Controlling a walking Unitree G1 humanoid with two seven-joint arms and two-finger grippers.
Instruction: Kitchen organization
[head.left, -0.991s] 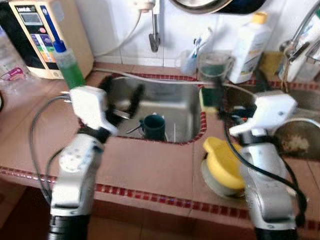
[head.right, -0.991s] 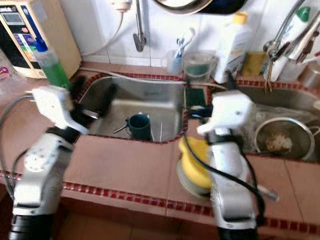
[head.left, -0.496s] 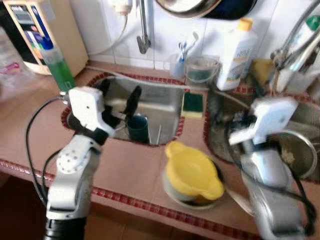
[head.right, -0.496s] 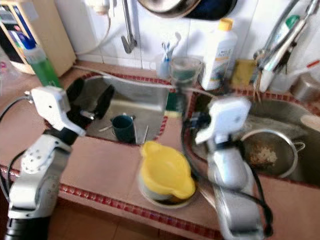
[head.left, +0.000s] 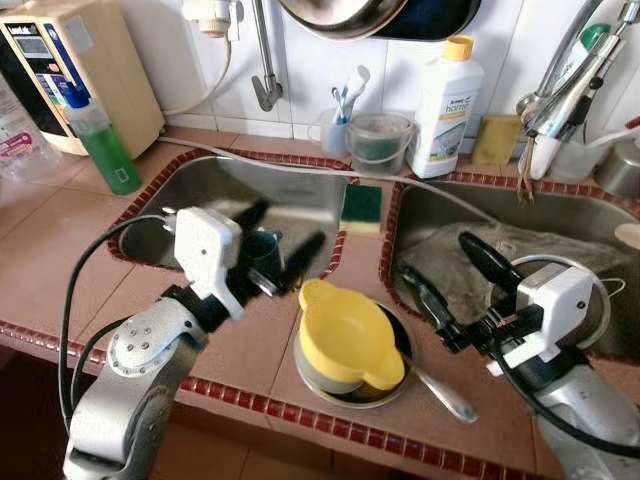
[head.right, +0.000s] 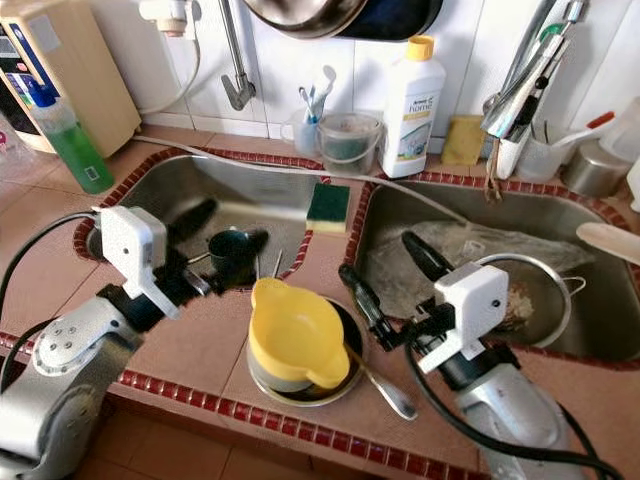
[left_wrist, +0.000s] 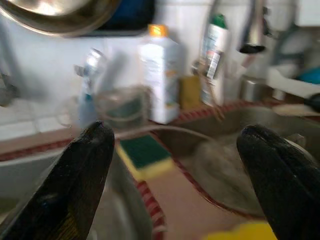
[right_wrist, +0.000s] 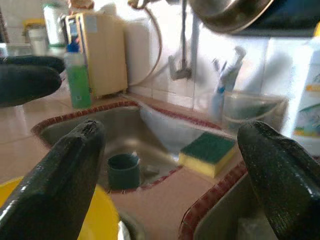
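1. The yellow bowl (head.left: 345, 337) sits right side up on a plate (head.left: 392, 382) on the tiled counter (head.left: 60, 270), on the strip between the two sinks, and I place everything else from it.
2. The left gripper (head.left: 277, 245) hangs just left of the bowl, over the rim of the left sink (head.left: 300, 195), fingers spread wide and holding nothing.
3. The right gripper (head.left: 455, 282) hovers just right of the bowl, at the edge of the right sink (head.left: 585, 215), fingers also well apart and empty.
4. By my reading the tidying has hardly begun (nothing is gripped, and dishes lie about on both sides of the bowl).
5. Still to sort, it seems: a dark cup (head.right: 229, 251) down in the left sink, left of the bowl; a spoon (head.left: 440, 385) running out from under the bowl's right side; a strainer (head.right: 535, 290) in the right sink.
6. Behind the bowl, a sponge (head.left: 362, 205) lies on the divider, with a white bottle (head.left: 447, 95) by the wall; a green bottle (head.left: 98, 140) stands far off to the left.
7. Hard to make out: what lies under the bowl, thin items beside the cup, and the strainer's contents (something pale). The pan on the wall is cut off.
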